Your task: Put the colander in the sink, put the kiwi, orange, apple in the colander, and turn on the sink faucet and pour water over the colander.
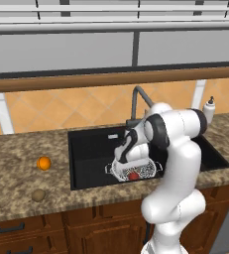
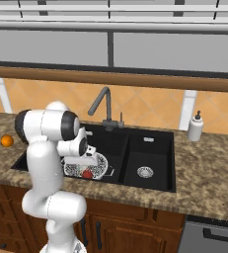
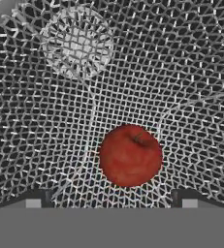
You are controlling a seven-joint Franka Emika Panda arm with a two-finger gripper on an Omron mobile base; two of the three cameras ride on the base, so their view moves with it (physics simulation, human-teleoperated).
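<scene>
While the gripper (image 3: 111, 198) hangs low inside the colander (image 3: 181, 72), its two dark tips stand spread wide apart with nothing between them, and the apple (image 3: 130, 155) lies on the mesh just beyond them, free of both tips, its stem dimple showing. From the left base view the kiwi (image 1: 38, 195) rests nearest the front edge of the surface (image 1: 17, 173), toward its left end, and the orange (image 1: 44, 163) sits a little farther back, near the kiwi but apart from it, both well to the left of the sink (image 1: 91, 149). The colander stands in the left basin, close to the front wall of the sink, with the apple a red spot at its bottom and the white arm bent down over it, the hand partly hiding the rim. In the right base view the right basin shows its round steel drain (image 2: 144, 172), bare and dark around it. Behind the basins, at the back edge of the sink, the faucet (image 2: 103, 106) rises on its gooseneck with the spout angled over the left basin. Farthest right along the back of the surface stands a white soap bottle (image 2: 195, 127), well apart from the faucet.
</scene>
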